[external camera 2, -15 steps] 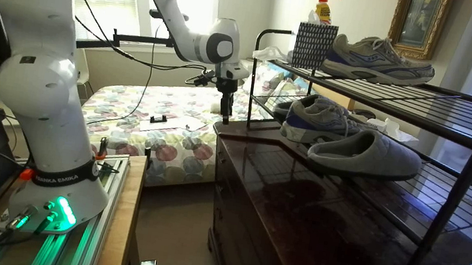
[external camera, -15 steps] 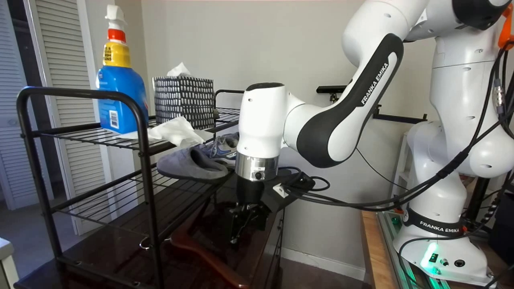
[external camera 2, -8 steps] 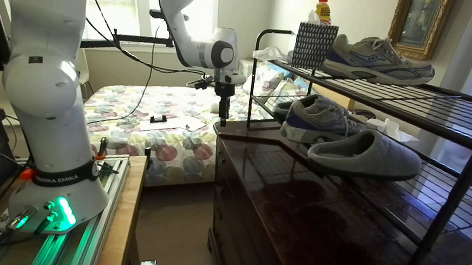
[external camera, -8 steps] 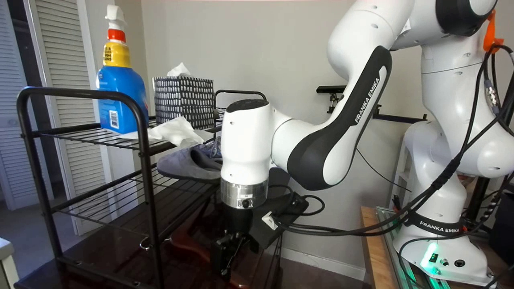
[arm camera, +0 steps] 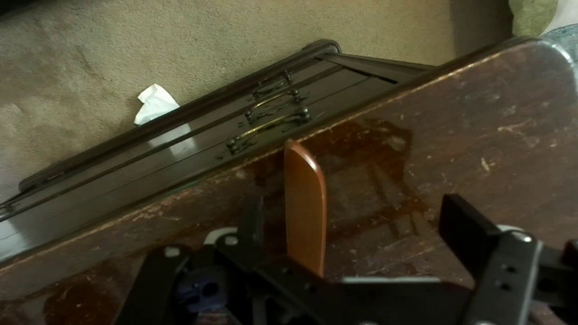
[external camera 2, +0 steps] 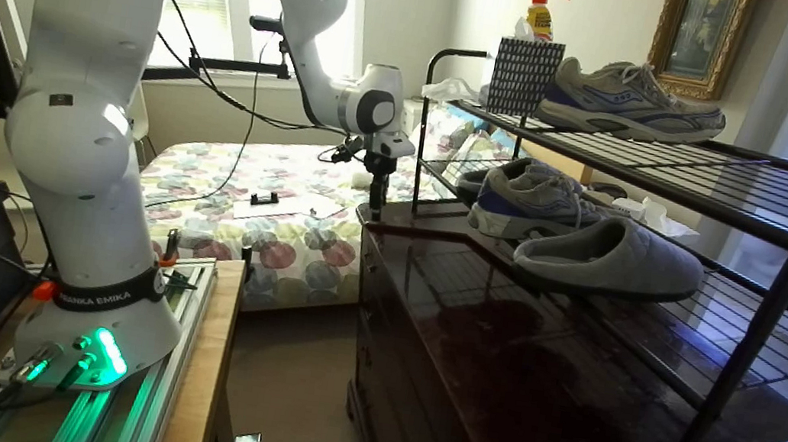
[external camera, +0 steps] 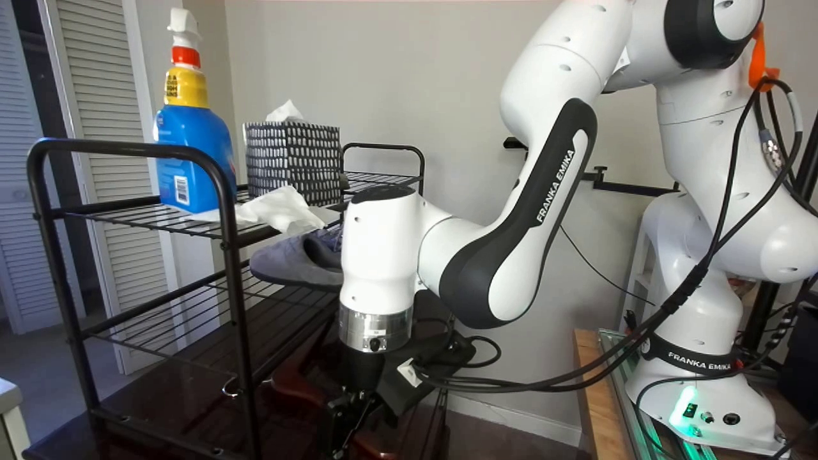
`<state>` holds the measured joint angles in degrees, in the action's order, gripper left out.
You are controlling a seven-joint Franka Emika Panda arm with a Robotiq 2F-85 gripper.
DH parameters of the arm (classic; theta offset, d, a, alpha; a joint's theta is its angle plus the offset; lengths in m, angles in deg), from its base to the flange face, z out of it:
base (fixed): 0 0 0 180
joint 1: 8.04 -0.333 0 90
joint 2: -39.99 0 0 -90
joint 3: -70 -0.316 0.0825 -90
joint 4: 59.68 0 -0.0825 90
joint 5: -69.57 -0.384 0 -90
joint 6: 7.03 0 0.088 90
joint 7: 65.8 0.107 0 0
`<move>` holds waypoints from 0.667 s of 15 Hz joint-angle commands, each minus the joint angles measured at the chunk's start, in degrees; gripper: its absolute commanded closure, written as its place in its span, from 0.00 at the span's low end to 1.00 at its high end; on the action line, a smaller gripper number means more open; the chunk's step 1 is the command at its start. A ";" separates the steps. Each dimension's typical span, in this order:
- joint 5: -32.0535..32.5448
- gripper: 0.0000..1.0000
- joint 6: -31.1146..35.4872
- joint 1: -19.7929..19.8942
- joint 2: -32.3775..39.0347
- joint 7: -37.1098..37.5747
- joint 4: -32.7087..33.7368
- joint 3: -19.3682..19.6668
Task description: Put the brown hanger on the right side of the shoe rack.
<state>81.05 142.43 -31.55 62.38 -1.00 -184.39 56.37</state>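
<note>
The brown hanger (arm camera: pixel 305 207) lies on the glossy cabinet top, its rounded end near the edge in the wrist view. My gripper (arm camera: pixel 359 223) is open over it, with the hanger's arm between the fingers, closer to the left one and apart from the right pad (arm camera: pixel 467 230). In an exterior view the gripper (external camera: pixel 339 431) points down at the hanger (external camera: pixel 294 382), covering part of it. The hanger also shows as a thin strip (external camera 2: pixel 423 233) in an exterior view. Beside it stands the black shoe rack (external camera: pixel 236 300), with tiers of wire shelves.
On the rack stand a blue spray bottle (external camera: pixel 195 153), a patterned tissue box (external camera: pixel 294 163) and a sneaker (external camera 2: pixel 630 104). A grey slipper (external camera 2: pixel 612 259) rests on a lower shelf. The dark cabinet (external camera 2: pixel 463 385) drops off at its front edge; a bed (external camera 2: pixel 268 180) is beyond.
The arm has come down and, in an exterior view, leftward, lowering the gripper to the hanger. Jaws stay open; hanger, rack and shoes have not moved.
</note>
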 commanded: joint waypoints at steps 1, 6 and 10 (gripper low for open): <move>-3.47 0.00 2.35 -0.80 1.85 -2.15 0.57 1.10; -3.69 0.13 2.06 -1.63 1.75 -1.09 0.26 2.65; -3.87 0.45 2.26 -1.79 1.84 -1.21 0.23 3.00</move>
<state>78.90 143.54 -32.14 63.66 -1.51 -184.39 58.41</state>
